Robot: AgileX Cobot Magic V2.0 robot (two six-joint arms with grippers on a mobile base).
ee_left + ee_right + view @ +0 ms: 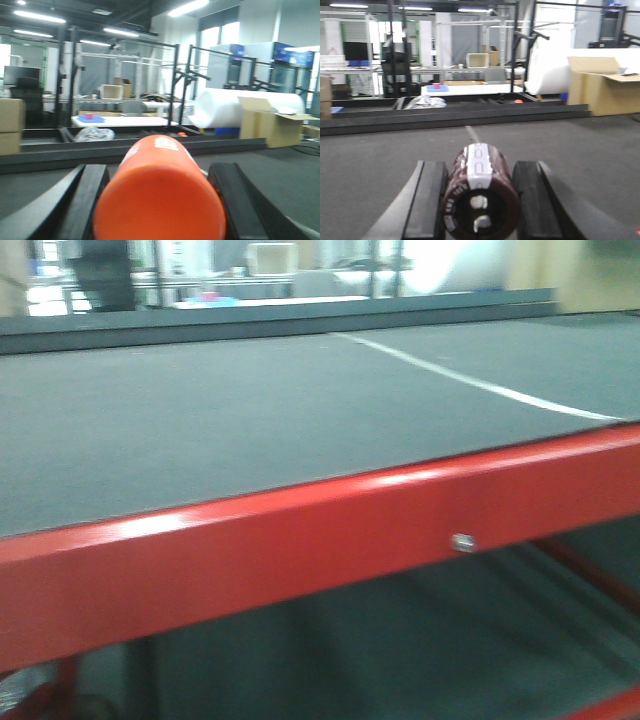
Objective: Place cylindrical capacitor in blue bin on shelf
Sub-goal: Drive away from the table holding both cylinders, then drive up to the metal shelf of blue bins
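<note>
Cylindrical capacitor (480, 205) lies along right hand (479, 192), terminals toward camera

Warehouse-like workshop: black metal racks (176, 80), cardboard boxes (267, 127), big bubble-wrap roll (220, 107), ceiling strip lights (187, 7).

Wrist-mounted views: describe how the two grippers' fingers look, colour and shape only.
The left gripper has two matte black fingers, flat-faced blocks with rounded tips, each with a straight, slanting grey outer side. The right gripper has the same kind of black fingers. No cables or markings show.
</note>
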